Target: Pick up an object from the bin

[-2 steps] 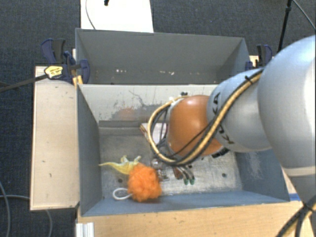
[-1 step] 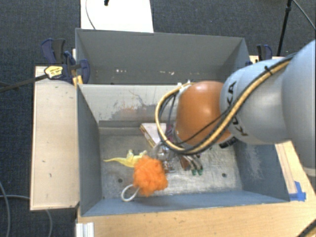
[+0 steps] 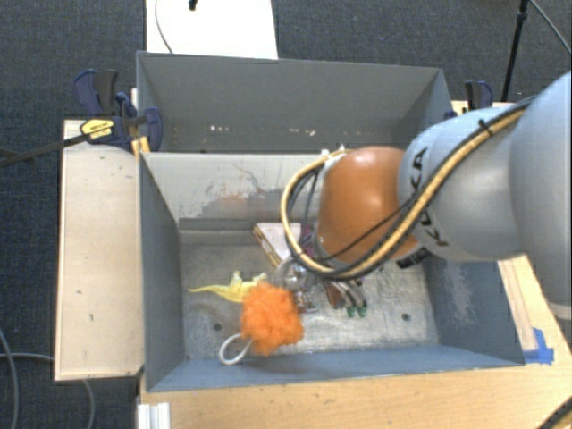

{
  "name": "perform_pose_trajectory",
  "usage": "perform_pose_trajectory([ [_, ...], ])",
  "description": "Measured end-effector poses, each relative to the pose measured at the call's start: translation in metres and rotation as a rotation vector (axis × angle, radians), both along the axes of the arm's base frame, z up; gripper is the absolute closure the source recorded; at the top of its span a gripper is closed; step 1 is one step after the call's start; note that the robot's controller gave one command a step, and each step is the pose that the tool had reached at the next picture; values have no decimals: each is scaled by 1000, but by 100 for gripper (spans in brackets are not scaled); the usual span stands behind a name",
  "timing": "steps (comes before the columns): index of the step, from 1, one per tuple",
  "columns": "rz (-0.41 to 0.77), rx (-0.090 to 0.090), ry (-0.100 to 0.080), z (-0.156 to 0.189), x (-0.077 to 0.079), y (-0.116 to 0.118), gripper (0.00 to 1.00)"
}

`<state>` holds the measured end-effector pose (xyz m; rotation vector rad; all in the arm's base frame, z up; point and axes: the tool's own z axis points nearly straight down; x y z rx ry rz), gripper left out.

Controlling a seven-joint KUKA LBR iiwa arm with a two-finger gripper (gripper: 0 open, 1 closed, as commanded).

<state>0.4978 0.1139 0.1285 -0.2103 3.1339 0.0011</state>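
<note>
My gripper (image 3: 297,281) is low in the middle of the bin, mostly hidden under the arm's wrist. Its metal body sits right at the upper right edge of an orange fluffy bath sponge (image 3: 271,318), which has a white cord loop and lies near the bin's front wall. A yellow toy lizard (image 3: 222,287) lies flat just left of the gripper, its tail pointing left. A tan flat block (image 3: 272,239) lies behind the gripper, partly under the arm.
A dark object with green tips (image 3: 357,308) pokes out from under the wrist on the right. The arm and its cables cover the bin's middle and right. Bare floor shows at the left and at the far right.
</note>
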Motion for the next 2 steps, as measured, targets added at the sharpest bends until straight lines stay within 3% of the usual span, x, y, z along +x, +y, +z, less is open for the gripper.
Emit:
perform_pose_trajectory([
  [1, -1, 0, 0, 0, 0, 0, 100],
  [2, 84, 0, -1, 108, 17, 17, 100],
])
